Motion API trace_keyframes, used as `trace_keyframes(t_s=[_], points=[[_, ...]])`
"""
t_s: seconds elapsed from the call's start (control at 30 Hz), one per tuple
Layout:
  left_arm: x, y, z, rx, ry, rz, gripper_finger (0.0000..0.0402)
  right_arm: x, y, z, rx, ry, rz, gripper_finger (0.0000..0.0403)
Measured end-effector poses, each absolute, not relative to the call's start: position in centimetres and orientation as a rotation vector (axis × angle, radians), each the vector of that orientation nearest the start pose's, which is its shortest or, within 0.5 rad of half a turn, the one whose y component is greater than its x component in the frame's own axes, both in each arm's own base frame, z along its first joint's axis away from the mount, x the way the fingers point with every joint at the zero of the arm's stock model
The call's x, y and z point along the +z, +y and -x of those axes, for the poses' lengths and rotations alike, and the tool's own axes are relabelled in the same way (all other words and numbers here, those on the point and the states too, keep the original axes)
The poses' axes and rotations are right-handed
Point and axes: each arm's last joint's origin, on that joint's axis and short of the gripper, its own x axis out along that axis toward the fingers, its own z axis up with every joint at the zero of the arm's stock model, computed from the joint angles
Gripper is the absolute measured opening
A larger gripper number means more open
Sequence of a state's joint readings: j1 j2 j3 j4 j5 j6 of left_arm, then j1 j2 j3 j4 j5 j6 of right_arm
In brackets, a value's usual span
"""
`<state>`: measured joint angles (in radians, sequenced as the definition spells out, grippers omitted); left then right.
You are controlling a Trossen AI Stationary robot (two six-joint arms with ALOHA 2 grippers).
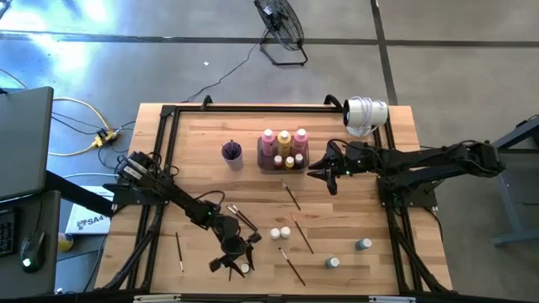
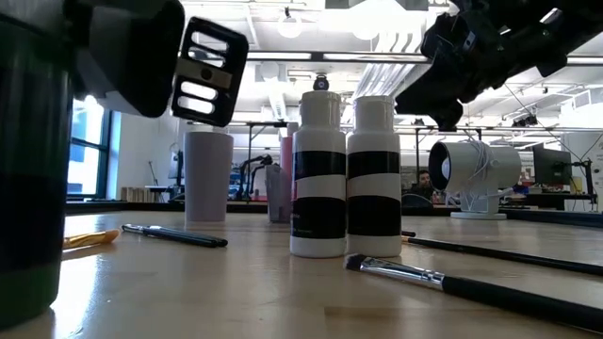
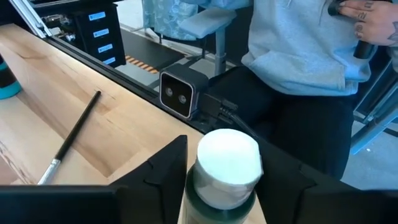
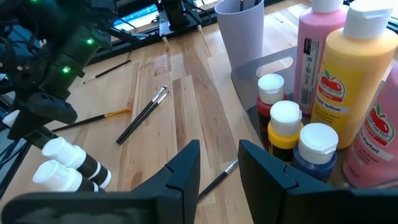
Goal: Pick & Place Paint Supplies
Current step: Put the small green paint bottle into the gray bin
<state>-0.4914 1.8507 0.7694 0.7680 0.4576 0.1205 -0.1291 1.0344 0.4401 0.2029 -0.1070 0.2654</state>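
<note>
At the near edge of the pale wooden table (image 1: 396, 160), a small white-capped bottle (image 3: 227, 163) is bracketed by the left gripper (image 1: 235, 257), fingers beside it; actual pinching cannot be told. Farther in, the right gripper (image 4: 217, 165) (jaws apart, empty) is held beside the dark grey tray (image 1: 264, 165) of tall pink (image 4: 317, 46) and yellow (image 4: 351, 74) bottles.

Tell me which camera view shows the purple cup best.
The right wrist view: the purple cup stands close and unblocked beside the tray, dark handles poking from its rim. The high view shows it small from above. The low view shows it pale and distant. The left wrist view misses it.
</note>
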Motion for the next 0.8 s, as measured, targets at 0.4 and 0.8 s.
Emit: trace_keyframes(t_s=[0.4, 0.8], points=[[14.96, -18.01, -30.93, -0.953, 0.254, -0.073, 0.0122, 20.38, -2.39, -20.85, -0.077, 0.41, -0.311, 0.01], [14.94, -18.01, -30.93, -0.94, 0.301, 0.007, 0.0124, 20.37, -2.39, -20.85, -0.077, 0.411, -0.311, 0.01]])
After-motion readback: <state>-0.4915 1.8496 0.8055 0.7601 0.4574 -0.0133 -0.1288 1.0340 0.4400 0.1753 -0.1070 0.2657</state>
